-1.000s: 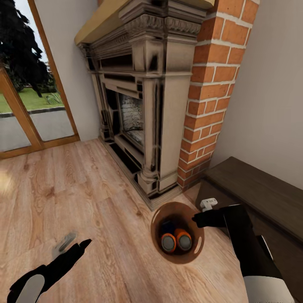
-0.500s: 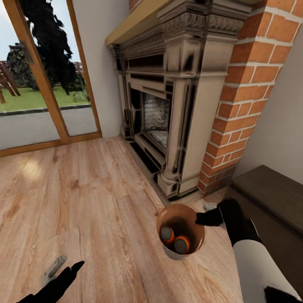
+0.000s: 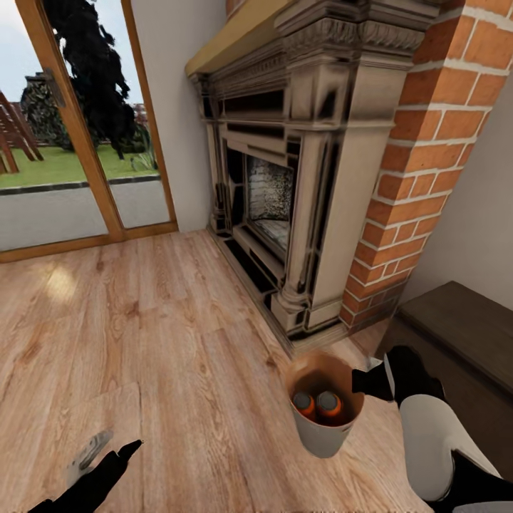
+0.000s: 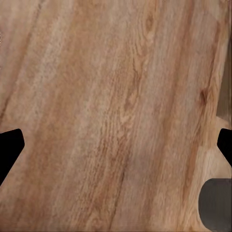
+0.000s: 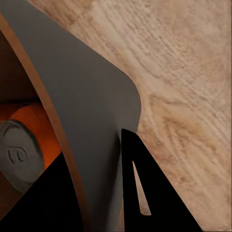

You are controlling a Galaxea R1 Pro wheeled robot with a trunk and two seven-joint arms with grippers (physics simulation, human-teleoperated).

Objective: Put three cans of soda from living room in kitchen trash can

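My right gripper (image 3: 367,383) is clamped on the trash can (image 3: 322,436) rim, wall pinched between my fingers (image 5: 145,193). Two orange soda cans (image 3: 317,404) sit inside, just beyond my fingertips. My left gripper (image 4: 116,145) is spread wide, holding nothing, wood floor (image 3: 142,342) beyond it.

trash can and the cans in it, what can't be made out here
- Third soda can: the head view shows two orange cans in the trash can; the bin wall hides any blue one.
- Right tool: clamped on the bin rim; the right wrist view shows the wall between its fingers, with part of an orange can.
- Left tool: the part behind its fingers is cut off by the head view's bottom edge.
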